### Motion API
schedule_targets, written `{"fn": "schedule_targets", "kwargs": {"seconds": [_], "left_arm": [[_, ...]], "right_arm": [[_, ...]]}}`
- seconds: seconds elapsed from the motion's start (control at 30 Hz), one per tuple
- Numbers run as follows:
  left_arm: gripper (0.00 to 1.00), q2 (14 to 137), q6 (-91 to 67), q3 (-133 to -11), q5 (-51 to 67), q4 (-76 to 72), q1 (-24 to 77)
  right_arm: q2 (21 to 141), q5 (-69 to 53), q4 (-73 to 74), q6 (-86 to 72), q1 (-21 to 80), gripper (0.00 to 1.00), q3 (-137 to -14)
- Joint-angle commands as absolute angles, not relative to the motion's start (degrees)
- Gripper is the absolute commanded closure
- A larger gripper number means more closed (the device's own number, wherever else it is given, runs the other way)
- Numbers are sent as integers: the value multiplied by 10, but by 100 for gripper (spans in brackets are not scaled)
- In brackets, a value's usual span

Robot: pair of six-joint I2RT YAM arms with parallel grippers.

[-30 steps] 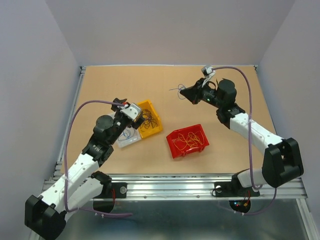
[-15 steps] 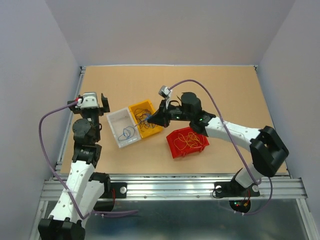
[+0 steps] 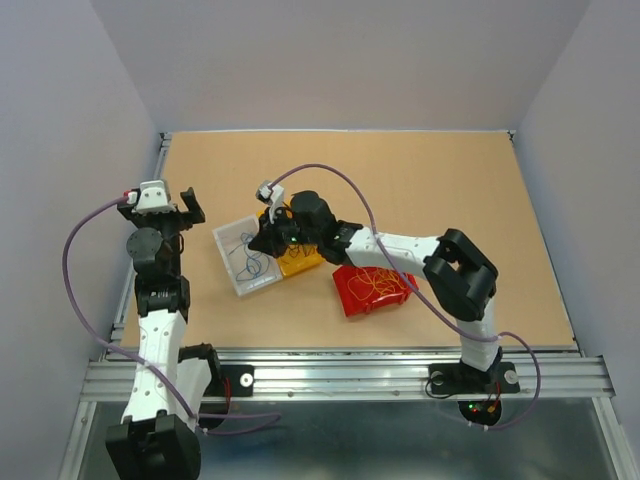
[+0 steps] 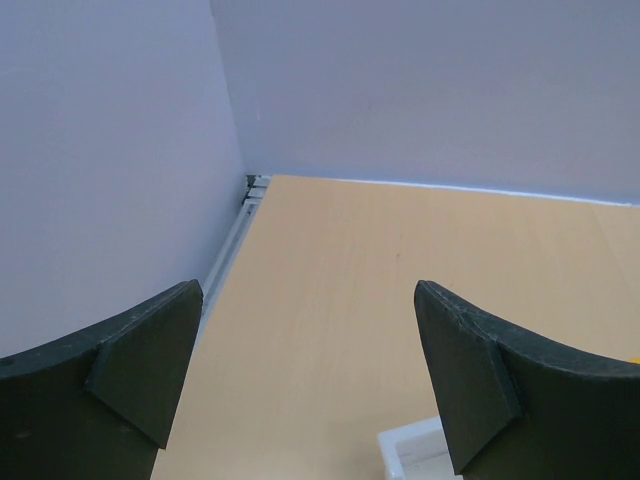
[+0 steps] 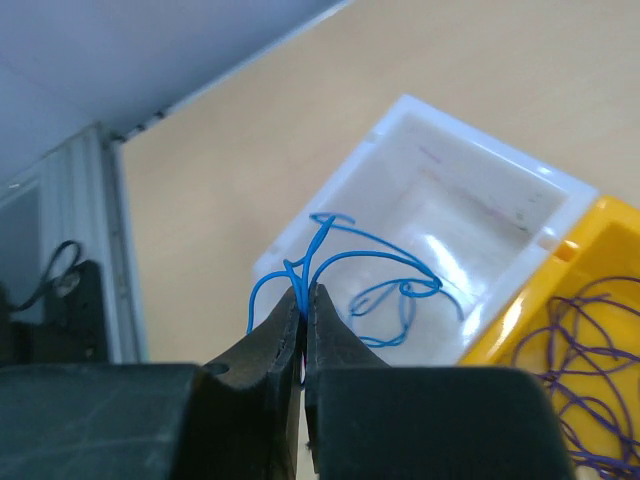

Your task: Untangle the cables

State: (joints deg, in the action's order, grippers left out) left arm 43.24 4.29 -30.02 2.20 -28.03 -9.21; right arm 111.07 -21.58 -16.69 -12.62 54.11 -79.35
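My right gripper (image 5: 303, 292) is shut on a thin blue cable (image 5: 372, 238), pinched between the fingertips, and holds it over the white bin (image 5: 487, 178). More blue loops lie in that bin. From above, the right gripper (image 3: 257, 244) reaches over the white bin (image 3: 226, 236), where blue cable (image 3: 247, 264) shows. The yellow bin (image 3: 301, 263) holds dark purple-black cables (image 5: 590, 330). The red bin (image 3: 352, 300) holds yellow-orange cables (image 3: 378, 280). My left gripper (image 3: 163, 208) is open and empty near the table's left edge, apart from the bins; the left wrist view (image 4: 310, 370) shows bare table between its fingers.
The three bins stand side by side in the middle of the tan table. The left rail (image 4: 235, 235) and grey walls are close to my left gripper. A corner of the white bin (image 4: 415, 450) shows just below the left fingers. A lilac arm cable (image 3: 330, 175) arcs over the right arm.
My right arm swung from the back right across to the white bin, carrying the blue cable. My left arm pulled back from the bins to the left edge.
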Motion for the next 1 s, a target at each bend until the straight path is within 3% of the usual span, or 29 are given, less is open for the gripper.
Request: {"fn": "schedule_targets", "kwargs": {"seconds": [0.0, 0.07, 0.17, 0.2, 0.3, 0.47, 0.57, 0.8, 0.97], "left_arm": [[1, 398, 35, -310, 54, -329, -96], [1, 382, 37, -303, 53, -331, -96], [1, 375, 40, -301, 61, -333, -97], [1, 376, 42, -301, 67, -334, -97], [1, 388, 47, -303, 80, -332, -97], [1, 390, 56, -300, 106, -330, -96], [1, 390, 60, -301, 131, -330, -96], [1, 425, 74, -307, 293, -322, -94], [2, 447, 99, -310, 344, -315, -75]], "right_arm": [[1161, -168, -140, -127, 538, 100, -874], [1186, -155, -129, -126, 541, 99, -890], [1199, -133, -123, -122, 543, 90, -898], [1198, -129, -121, -120, 544, 73, -897], [1177, -118, -121, -113, 548, 52, -883], [1100, -72, -123, -99, 557, 39, -812], [1030, -43, -127, -98, 559, 37, -766], [847, 217, -112, -136, 558, 30, -591], [703, 262, -110, -135, 546, 20, -464]]}}
